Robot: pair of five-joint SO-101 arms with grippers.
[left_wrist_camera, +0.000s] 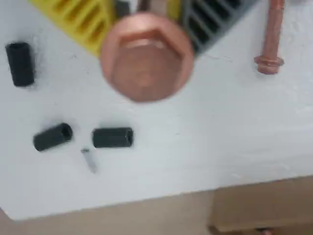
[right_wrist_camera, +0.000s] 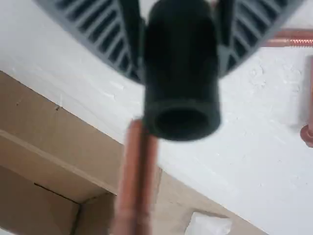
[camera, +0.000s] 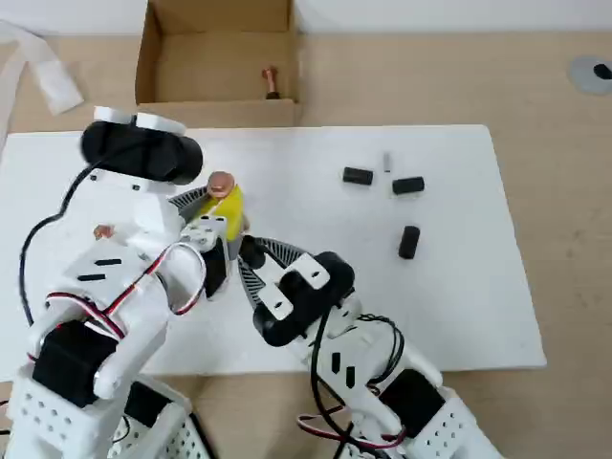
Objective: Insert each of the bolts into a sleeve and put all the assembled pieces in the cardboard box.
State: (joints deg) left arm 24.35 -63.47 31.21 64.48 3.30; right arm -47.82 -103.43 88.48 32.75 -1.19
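Held bolt (left_wrist_camera: 146,56): copper, its hex head faces my left wrist camera and sits close to the lens. From above the head (camera: 220,182) shows over the white board (camera: 459,306).
Left claw (left_wrist_camera: 146,14): closed on the held bolt just behind its head, with one yellow finger and one grey finger.
Held sleeve (right_wrist_camera: 182,73): black, with its open mouth towards my right wrist camera.
Right claw (right_wrist_camera: 181,29): clamped on the held sleeve, a grey ribbed finger on either side.
Meeting point: the held bolt's shank comes up to the rim of the held sleeve's mouth, a little to one side of the hole. I cannot tell whether the tip is inside.
My two claws: close together over the near-left part of the white board.
Loose sleeves: three (camera: 358,176) (camera: 408,185) (camera: 409,241), lying on the white board, well apart from my claws.
Small grey pin (camera: 387,161): on the white board, between two of the loose sleeves.
Loose bolt (left_wrist_camera: 270,39): flat on the white board, near my left claw.
Cardboard box (camera: 148,67): open, on the tabletop (camera: 555,115) just beyond the white board's far edge.
Assembled piece (camera: 271,83): copper with a dark part, inside the cardboard box by one side wall.
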